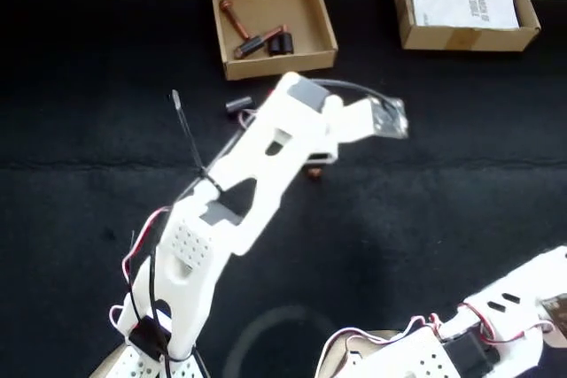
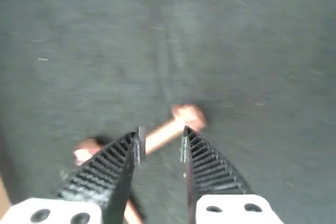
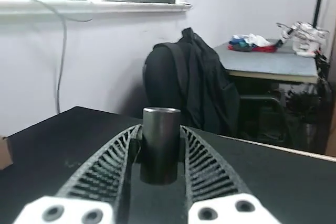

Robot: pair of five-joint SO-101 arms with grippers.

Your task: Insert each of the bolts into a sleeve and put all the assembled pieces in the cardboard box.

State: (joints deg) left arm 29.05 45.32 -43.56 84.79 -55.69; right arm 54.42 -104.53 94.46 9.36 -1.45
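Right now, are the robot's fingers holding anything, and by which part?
The right fingers clamp a dark sleeve around its middle. The left fingers are open on either side of a copper bolt, holding nothing.

The left gripper [image 2: 160, 142] has its jaws apart, and a copper bolt [image 2: 173, 126] lies across the gap just past the tips. Close beside one finger sits what looks like a second bolt [image 2: 83, 153], though it is blurred. Ahead of the tips is bare dark cloth [image 2: 236, 51]. The right gripper [image 3: 160, 132] has its gap filled by an upright sleeve [image 3: 160, 150], and flat tabletop [image 3: 63, 145] runs beyond it.
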